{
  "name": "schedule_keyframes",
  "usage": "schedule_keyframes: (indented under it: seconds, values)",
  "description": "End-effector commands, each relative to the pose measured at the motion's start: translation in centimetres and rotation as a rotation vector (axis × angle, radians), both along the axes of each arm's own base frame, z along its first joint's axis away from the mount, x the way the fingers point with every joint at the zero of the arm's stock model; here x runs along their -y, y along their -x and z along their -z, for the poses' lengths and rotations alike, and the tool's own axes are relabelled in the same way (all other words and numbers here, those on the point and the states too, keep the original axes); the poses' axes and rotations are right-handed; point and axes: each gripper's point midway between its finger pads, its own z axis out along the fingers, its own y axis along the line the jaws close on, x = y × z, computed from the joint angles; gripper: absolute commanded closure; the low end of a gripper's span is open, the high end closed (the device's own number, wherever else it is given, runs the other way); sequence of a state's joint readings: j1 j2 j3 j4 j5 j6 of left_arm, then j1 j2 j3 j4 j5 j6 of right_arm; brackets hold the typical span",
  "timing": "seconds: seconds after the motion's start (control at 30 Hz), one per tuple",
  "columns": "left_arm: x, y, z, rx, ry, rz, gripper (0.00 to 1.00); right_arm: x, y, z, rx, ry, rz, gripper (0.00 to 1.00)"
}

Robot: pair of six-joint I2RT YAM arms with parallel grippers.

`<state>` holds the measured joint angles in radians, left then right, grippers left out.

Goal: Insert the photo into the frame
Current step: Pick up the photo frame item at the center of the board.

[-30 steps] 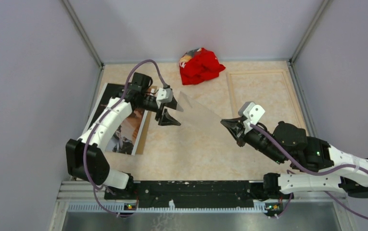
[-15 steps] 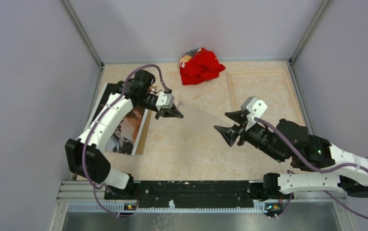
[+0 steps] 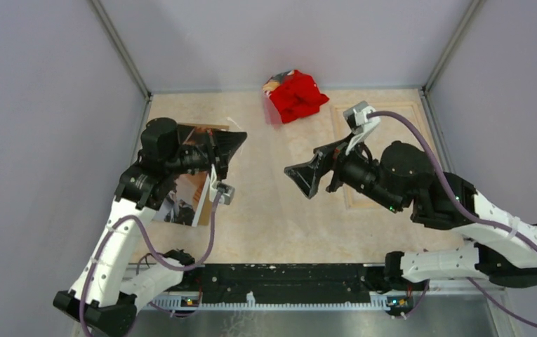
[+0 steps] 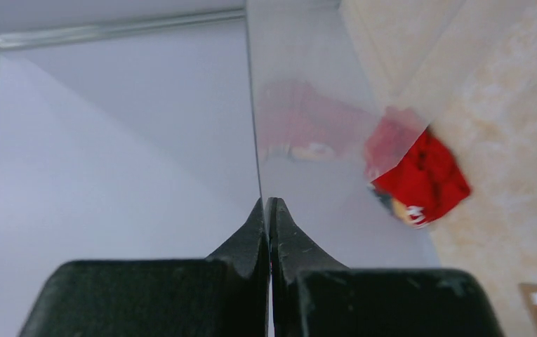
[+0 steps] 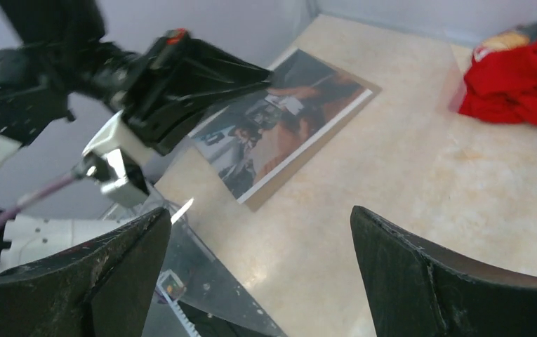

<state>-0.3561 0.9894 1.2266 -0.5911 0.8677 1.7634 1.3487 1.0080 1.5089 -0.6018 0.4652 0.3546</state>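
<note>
Left tool (image 4: 267,205) clamped on clear pane (image 4: 307,140) edge. Right tool (image 5: 257,214) wide open, empty. Photo (image 5: 286,119) flat on backing board (image 5: 250,204), table's left edge. Frame (image 3: 335,123) far-right corner. You judge photo thin, limp, light: pinch free corner gently.

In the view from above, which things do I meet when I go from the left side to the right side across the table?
photo → left gripper → red cloth → frame
</note>
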Motion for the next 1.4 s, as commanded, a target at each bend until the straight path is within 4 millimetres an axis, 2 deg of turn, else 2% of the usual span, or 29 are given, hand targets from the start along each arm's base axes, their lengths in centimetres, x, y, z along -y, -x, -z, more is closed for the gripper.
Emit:
schedule_keyframes:
  seconds: [0.0, 0.07, 0.13, 0.2, 0.23, 0.33, 0.43, 0.53, 0.8, 0.9, 1.0, 1.23, 1.37]
  values:
    - [0.0, 1.4, -3.2, 0.438, -0.071, 0.077, 1.0, 1.4, -2.7, -1.1, -0.161, -0.127, 0.109, 0.01]
    - [-0.2, 2.8, -2.7, 0.51, -0.101, 0.107, 1.0, 0.7, -4.6, 0.1, -0.229, -0.137, 0.111, 0.01]
    - [-0.4, 3.9, -2.4, 0.578, -0.121, 0.131, 1.0, -0.8, -6.8, 2.6, -0.342, -0.162, 0.066, 0.02]
    - [-0.6, 4.5, -2.2, 0.633, -0.151, 0.142, 1.0, -2.0, -8.8, 4.8, -0.45, -0.25, -0.019, 0.04]
    - [-0.6, 4.7, -2.2, 0.654, -0.163, 0.146, 1.0, -2.3, -9.7, 5.0, -0.456, -0.312, -0.055, 0.04]
    - [-0.7, 5.0, -2.7, 0.696, -0.191, 0.155, 1.0, -1.6, -11.7, 8.2, -0.518, -0.422, -0.085, 0.04]
    - [-0.9, 5.1, -3.3, 0.716, -0.209, 0.151, 1.0, -0.2, -12.8, 11.3, -0.556, -0.495, -0.072, 0.03]
    - [-0.9, 5.2, -3.7, 0.732, -0.214, 0.157, 1.0, 0.3, -13.2, 13.3, -0.597, -0.59, -0.105, 0.02]
    - [-0.9, 5.4, -4.0, 0.781, -0.262, 0.176, 1.0, -1.3, -14.0, 17.0, -0.737, -0.705, -0.194, 0.02]
    - [-0.8, 5.3, -4.3, 0.801, -0.279, 0.182, 1.0, -1.8, -13.6, 19.0, -0.85, -0.763, -0.216, 0.04]
    - [-0.8, 5.3, -4.3, 0.816, -0.293, 0.191, 1.0, -2.3, -12.9, 21.3, -0.933, -0.75, -0.181, 0.05]
    - [-0.7, 5.2, -4.4, 0.837, -0.294, 0.191, 1.0, -1.8, -12.6, 22.1, -0.984, -0.825, -0.122, 0.05]
    - [-0.7, 4.9, -4.8, 0.85, -0.302, 0.187, 1.0, -2.9, -11.7, 22.7, -1.036, -0.897, -0.142, 0.05]
